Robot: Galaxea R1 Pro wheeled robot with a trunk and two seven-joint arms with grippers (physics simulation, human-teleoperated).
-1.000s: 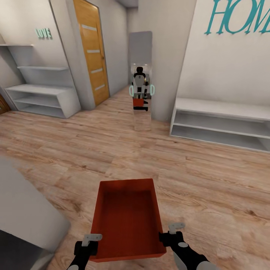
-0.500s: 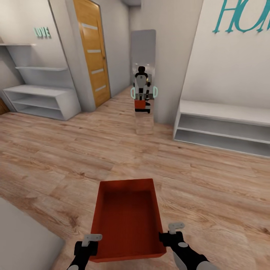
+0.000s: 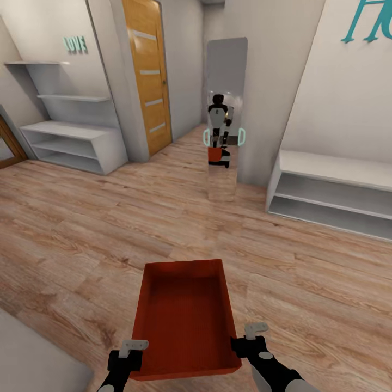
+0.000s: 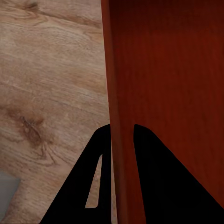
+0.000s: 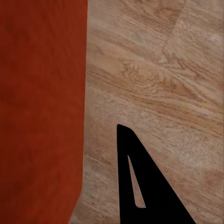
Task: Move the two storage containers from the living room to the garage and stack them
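One ribbed orange-red tub (image 3: 185, 318) | pinched both sides | wood-plank floor (image 3: 81, 228)

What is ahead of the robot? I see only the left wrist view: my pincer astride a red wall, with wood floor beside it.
Observer: In the head view, a tall mirror stands ahead, across the wood floor.
Operator: Where is the right pincer?
Observer: The right pincer sits at the near right corner of the container. I cannot confirm its grip.
Operator: Is anything inside the container?
Observer: Nothing. Its ribbed bottom is bare.
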